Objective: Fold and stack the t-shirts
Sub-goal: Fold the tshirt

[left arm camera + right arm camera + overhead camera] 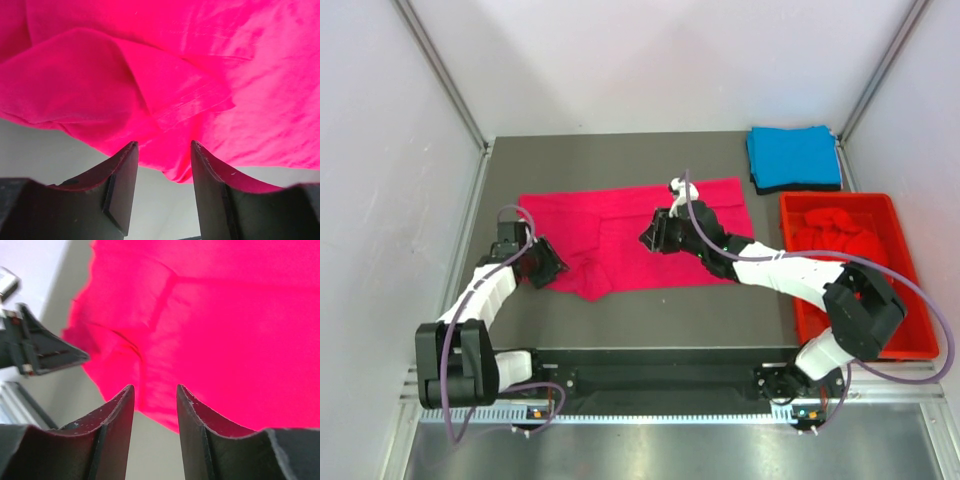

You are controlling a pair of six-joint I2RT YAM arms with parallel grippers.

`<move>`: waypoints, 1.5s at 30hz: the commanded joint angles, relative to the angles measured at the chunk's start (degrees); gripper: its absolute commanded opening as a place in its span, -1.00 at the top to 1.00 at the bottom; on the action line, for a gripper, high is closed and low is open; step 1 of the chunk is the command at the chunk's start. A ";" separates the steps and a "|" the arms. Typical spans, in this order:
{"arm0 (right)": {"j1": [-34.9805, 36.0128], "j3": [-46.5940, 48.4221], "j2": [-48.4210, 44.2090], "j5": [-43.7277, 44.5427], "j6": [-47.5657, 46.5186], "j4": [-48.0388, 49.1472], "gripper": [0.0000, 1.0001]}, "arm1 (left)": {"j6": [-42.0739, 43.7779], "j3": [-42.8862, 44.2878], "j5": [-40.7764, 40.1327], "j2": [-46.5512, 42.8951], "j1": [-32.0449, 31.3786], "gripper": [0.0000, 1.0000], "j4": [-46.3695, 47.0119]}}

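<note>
**FOLD IN PROGRESS: PINK T-SHIRT, BOTH HANDS EMPTY**

**Procedure.** The step in hand appears to be regrasping for the next fold.
- Bring the left hand [164,145] down on the doubled cloth at the 9 o'clock end, not on a single layer, so that the flap travels with the body.
- Set the right hand [155,387] on the 3 o'clock hem, well apart from the left, to keep the edge taut.
- Lift both together and low. An uneven lift is likely to drag the loose end into a bunch.

**Hand state.** Both hands stand partly open with nothing between the fingers. The wrist views show cloth beyond the tips only. The left hand hovers at the 9 o'clock edge of the shirt, the right over its middle.

**Workpiece.** The pink t-shirt [610,225] lies mid-counter [620,320], long axis 9 to 3 o'clock.
- It is mostly flat, with a visible seam line.
- A sleeve flap is turned over the body near 9 o'clock.
- The cloth is rumpled toward 7 o'clock.

A folded blue t-shirt [792,155] sits at 2 o'clock. The red t-shirts [835,228] lie in the crate [835,198] at 3 o'clock.
</note>
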 commanded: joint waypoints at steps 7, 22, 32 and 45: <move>-1.98 -4.95 -4.99 4.46 1.99 -2.14 0.17 | -4.86 -2.32 -4.78 2.88 -3.29 -0.04 8.06; -3.74 -6.79 -7.90 5.25 1.82 -3.19 0.15 | -10.22 -3.20 -8.39 7.19 -7.15 0.18 11.75; -7.69 -5.91 -11.23 22.89 18.77 -28.58 0.01 | -9.18 3.38 -12.78 9.03 -7.51 1.00 8.68; -19.12 -10.57 -17.30 30.30 29.94 -46.60 -0.15 | -5.92 9.81 -21.31 6.49 -7.42 1.00 6.12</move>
